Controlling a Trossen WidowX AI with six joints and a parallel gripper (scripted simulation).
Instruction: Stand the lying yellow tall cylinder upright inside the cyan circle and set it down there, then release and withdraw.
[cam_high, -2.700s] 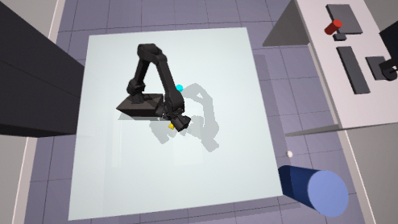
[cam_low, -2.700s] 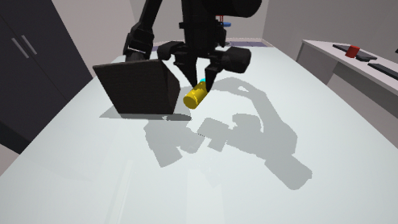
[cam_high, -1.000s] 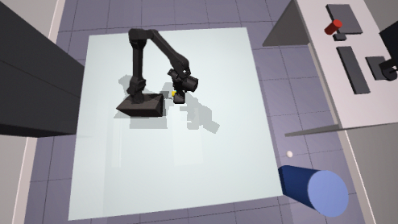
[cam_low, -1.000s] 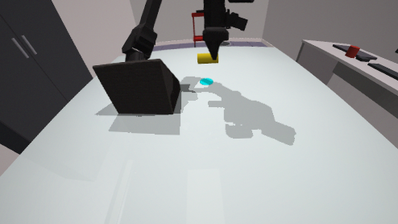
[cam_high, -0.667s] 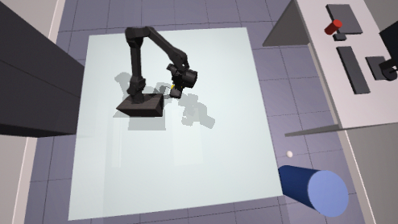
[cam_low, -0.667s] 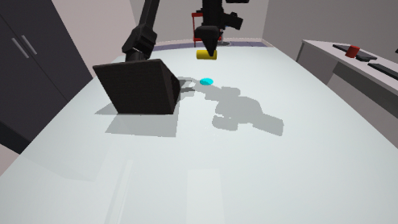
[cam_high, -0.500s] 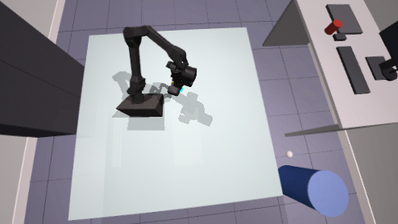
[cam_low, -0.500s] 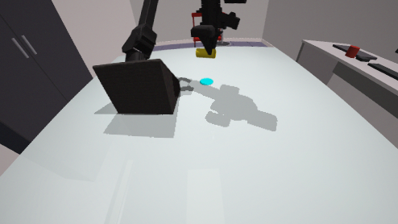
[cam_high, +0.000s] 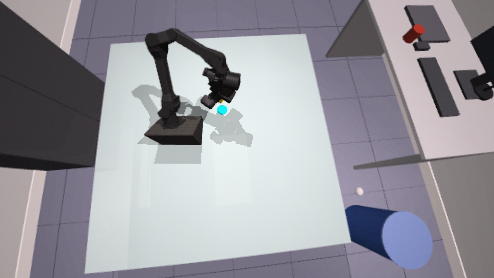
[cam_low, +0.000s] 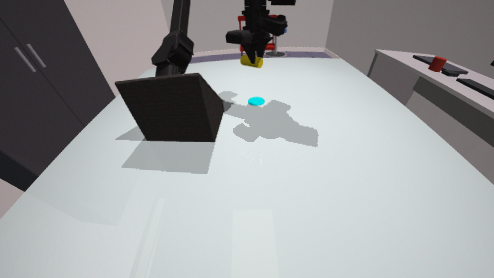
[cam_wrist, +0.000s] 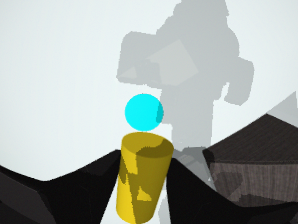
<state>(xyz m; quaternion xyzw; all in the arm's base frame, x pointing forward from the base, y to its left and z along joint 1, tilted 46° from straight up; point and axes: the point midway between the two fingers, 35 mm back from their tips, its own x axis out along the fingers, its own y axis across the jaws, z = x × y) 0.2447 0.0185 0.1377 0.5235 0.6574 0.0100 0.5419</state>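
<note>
— From the top view, where does the yellow tall cylinder (cam_high: 220, 101) sit?

— Mostly hidden under the claw (cam_high: 218, 102); only a speck of yellow shows. The cyan circle (cam_high: 222, 109) lies on the table (cam_high: 280, 150) just beside that speck, below it in the picture. I can't judge height from here.

— And the exterior view?

— There the claw (cam_low: 252, 59) points down and pinches the cylinder (cam_low: 252, 61) well above the table (cam_low: 350, 175). The cylinder looks more lying than upright, its long axis roughly crosswise to the fingers, though it's small and I'd hold that loosely. The circle (cam_low: 256, 101) sits below and toward the camera, so the cylinder isn't over it yet, by my reading.

— The wrist view?

— Clearest of the three. The claw (cam_wrist: 143, 185) is closed on the cylinder's (cam_wrist: 141, 177) sides, with one flat end facing the circle (cam_wrist: 143, 112), which sits straight ahead along the long axis, just beyond that end in the picture.

— So the coming move turns on what?

— Tipping that axis vertical with the leading end over the circle, then lowering.
</note>
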